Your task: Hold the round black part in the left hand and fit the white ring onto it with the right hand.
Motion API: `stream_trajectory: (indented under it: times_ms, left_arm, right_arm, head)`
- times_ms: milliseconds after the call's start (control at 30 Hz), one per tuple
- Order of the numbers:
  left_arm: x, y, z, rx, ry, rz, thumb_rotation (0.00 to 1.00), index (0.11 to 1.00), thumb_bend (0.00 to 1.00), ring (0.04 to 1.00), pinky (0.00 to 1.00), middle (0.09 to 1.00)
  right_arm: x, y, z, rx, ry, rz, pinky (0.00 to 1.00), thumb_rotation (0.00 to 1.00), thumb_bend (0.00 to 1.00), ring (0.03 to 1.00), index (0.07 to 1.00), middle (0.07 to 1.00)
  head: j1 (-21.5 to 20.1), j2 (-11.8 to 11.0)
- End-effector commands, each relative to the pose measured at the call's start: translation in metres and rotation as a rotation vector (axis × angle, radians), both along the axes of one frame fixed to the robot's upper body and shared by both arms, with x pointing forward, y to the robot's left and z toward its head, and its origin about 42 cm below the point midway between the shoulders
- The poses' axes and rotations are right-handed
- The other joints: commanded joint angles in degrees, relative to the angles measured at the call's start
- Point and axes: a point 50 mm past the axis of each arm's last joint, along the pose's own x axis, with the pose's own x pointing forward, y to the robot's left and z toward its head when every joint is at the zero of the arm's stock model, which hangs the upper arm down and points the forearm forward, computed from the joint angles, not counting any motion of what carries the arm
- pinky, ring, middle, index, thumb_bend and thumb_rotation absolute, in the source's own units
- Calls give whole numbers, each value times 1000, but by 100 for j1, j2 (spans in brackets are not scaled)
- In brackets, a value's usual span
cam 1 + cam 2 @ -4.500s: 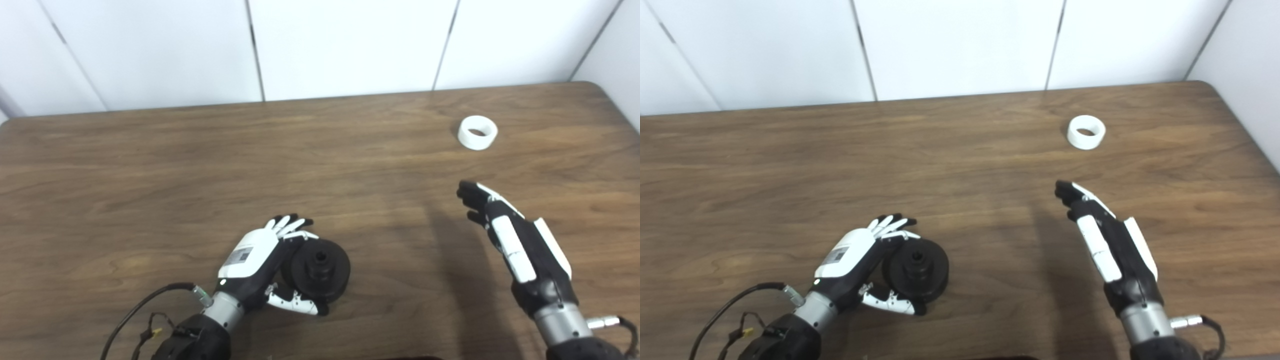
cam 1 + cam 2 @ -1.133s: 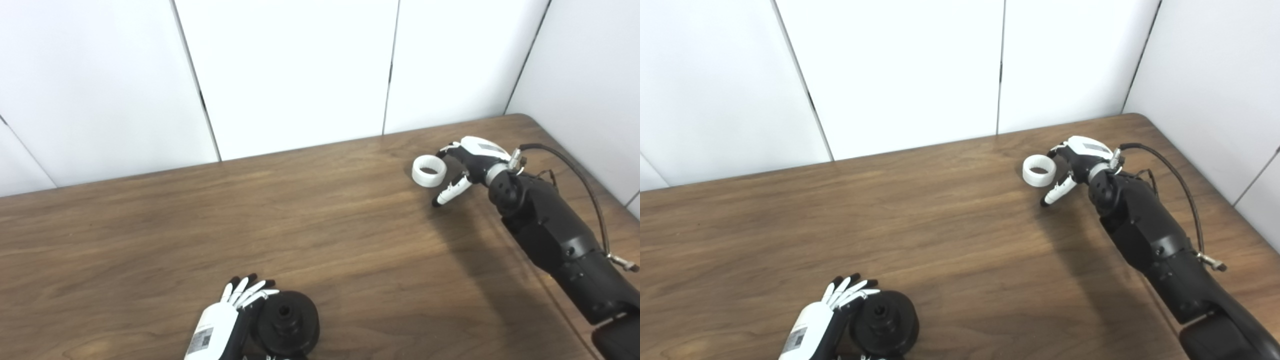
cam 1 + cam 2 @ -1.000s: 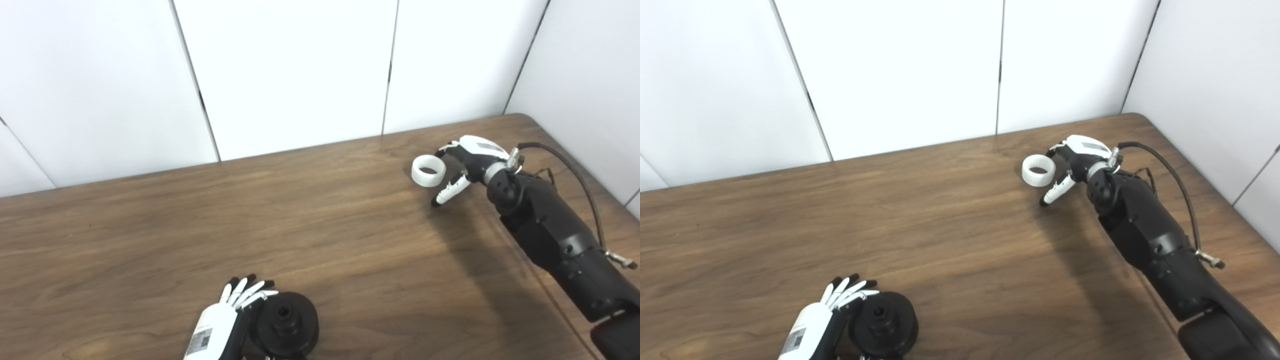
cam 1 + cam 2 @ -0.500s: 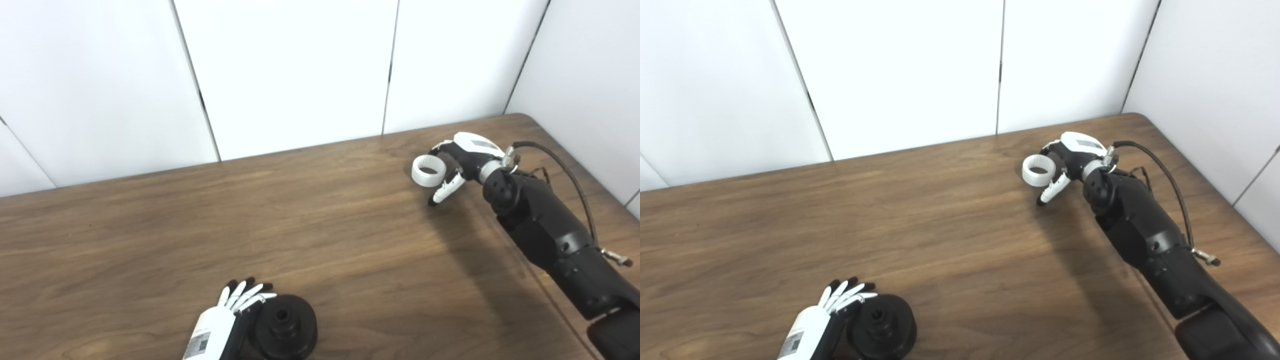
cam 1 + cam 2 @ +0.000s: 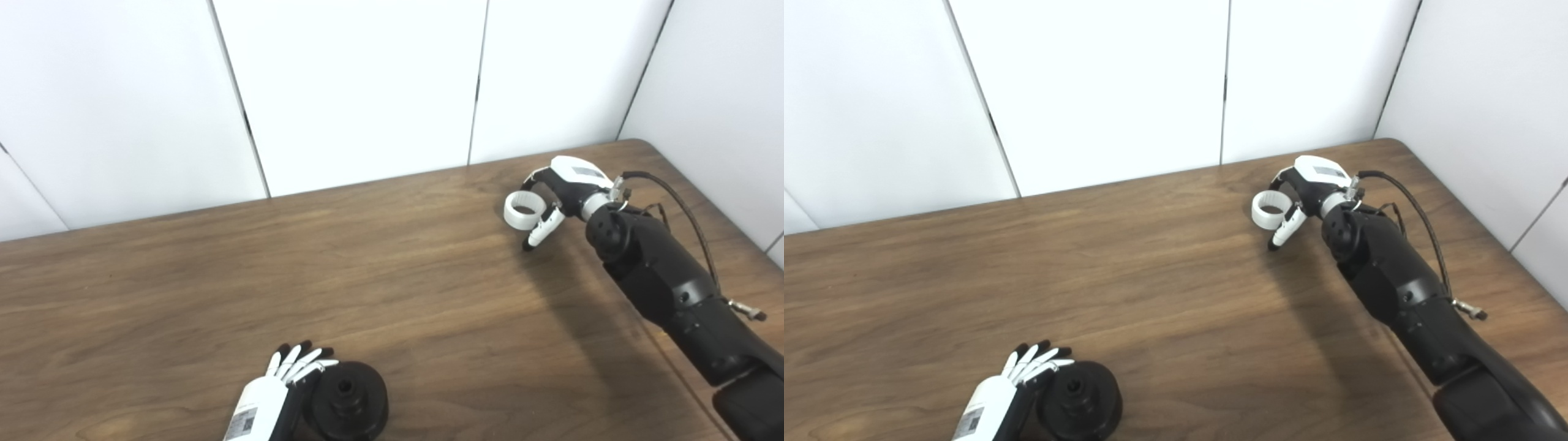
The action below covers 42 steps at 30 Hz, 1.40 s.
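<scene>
The round black part (image 5: 347, 401) lies flat on the wooden table (image 5: 184, 294) at the bottom edge, hub facing up. My left hand (image 5: 269, 395) lies against its left side with fingers stretched out; the thumb is cut off by the frame. The white ring (image 5: 522, 210) rests on the table at the far right. My right hand (image 5: 566, 184) is at the ring's right side, fingers curled over its back edge and the thumb (image 5: 539, 226) in front of it. The fingers look loose around the ring, and I cannot tell if they touch it. The ring also shows in the right eye view (image 5: 1269, 209).
White wall panels (image 5: 367, 79) stand right behind the table's far edge and along its right side. The table's rounded far right corner (image 5: 643, 147) is close to my right hand. A black cable (image 5: 692, 214) loops off the right wrist.
Over the last second my right hand has shifted a little left onto the ring and its fingers have curled over it. The ring and the black part have stayed put. The camera tilted up earlier.
</scene>
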Motion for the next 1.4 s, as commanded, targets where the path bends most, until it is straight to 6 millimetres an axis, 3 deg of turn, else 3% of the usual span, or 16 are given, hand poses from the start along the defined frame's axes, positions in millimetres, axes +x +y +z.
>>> stream_trajectory:
  times_ms: [0,567,633,700,1167,1367]
  left_arm:
    - [-19,18,-26,109,144,15,67,482,523,965,1000,868]
    - [-21,18,-26,120,143,15,67,483,522,959,1000,866]
    - [-21,17,-26,117,143,15,67,483,522,960,1000,865]
    - [-22,17,-26,115,142,15,67,483,522,958,1000,863]
    - [-21,15,-24,111,142,15,66,483,522,944,1000,852]
    - [-22,9,-21,114,134,11,68,484,522,942,1000,850]
  right_arm:
    - [12,3,28,-34,-90,29,925,168,790,927,706,882]
    - [11,5,27,-46,-109,50,922,122,764,918,631,848]
    - [11,6,27,-46,-109,48,935,134,573,924,522,846]
    - [10,6,26,-47,-113,48,941,133,532,927,497,838]
    - [4,5,25,-93,-140,76,922,127,519,917,488,815]
    - [-10,10,46,-102,-239,111,897,129,521,904,486,805]
  head:
    - [-6,2]
    - [2,42]
    - [11,46]
    - [18,50]
    - [85,156]
    - [527,412]
